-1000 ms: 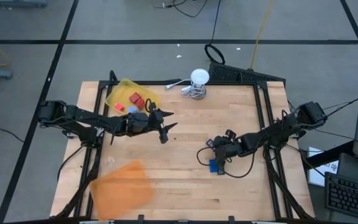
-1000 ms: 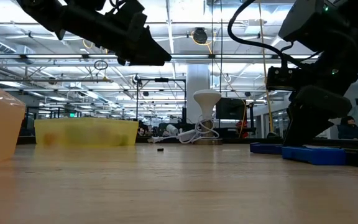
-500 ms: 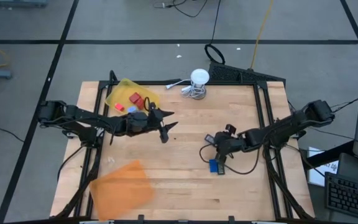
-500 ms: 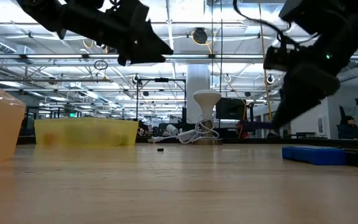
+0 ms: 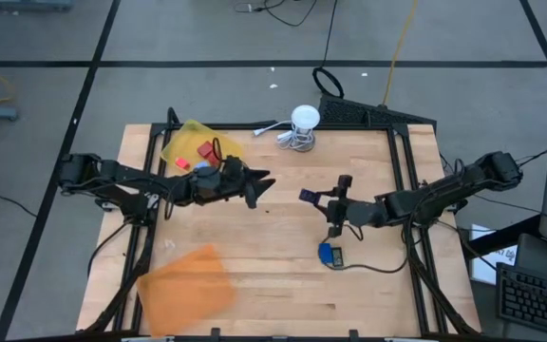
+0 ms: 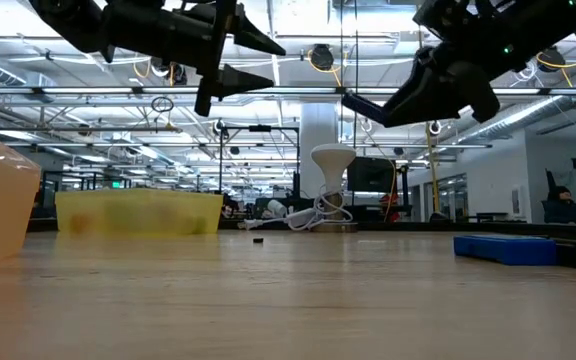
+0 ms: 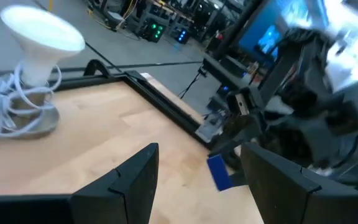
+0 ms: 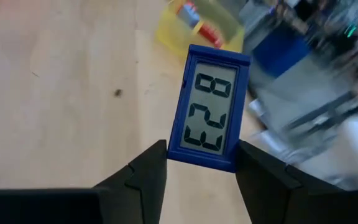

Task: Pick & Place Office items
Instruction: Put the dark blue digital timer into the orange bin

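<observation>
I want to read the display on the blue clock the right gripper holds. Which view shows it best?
The right wrist view: the blue clock faces it. The high view shows it tiny at the right gripper; the left wrist view gives a blurred blue piece; the low view shows no display.

Wooden table top (image 5: 283,275) in black frame, standing on grey floor (image 5: 207,95) marked with dark lines. Black keyboard (image 5: 537,302) at the floor's right edge. Low view: large hall behind, ceiling trusses (image 6: 298,95), white pillar (image 6: 318,122), strip lights, dark screens.
</observation>
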Available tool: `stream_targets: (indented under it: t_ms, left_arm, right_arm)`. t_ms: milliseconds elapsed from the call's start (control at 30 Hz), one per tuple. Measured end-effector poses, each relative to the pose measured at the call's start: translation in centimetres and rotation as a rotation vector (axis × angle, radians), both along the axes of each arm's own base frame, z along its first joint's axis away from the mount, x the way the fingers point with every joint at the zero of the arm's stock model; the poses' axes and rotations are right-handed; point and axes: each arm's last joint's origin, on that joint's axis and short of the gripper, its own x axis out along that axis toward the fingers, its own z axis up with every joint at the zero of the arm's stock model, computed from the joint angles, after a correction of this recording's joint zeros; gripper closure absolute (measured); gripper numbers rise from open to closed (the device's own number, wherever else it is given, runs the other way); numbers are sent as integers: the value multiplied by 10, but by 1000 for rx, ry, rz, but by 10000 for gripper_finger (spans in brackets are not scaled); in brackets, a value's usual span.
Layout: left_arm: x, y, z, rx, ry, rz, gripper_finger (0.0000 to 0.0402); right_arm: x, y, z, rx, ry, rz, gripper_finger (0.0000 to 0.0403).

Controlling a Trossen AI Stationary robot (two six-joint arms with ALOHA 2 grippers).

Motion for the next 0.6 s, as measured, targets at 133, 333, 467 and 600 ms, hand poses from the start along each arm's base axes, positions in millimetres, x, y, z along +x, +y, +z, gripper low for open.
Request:
stream_targets:
  t_ms: [133,333,467,600]
  left_arm:
    - [2,0,-2,-87,-24,6,174]
    - [18,-3,-15,-135,22,-55,174]
    - [44,-4,-17,-139,35,-124,174]
    - [66,-6,-18,-129,52,-204,174]
  right_arm:
    - [1,-1,2,-113,23,16,241]
    - [1,0,2,-134,30,27,247]
    - [3,1,3,-152,21,41,243]
    - [3,2,3,-163,22,48,243]
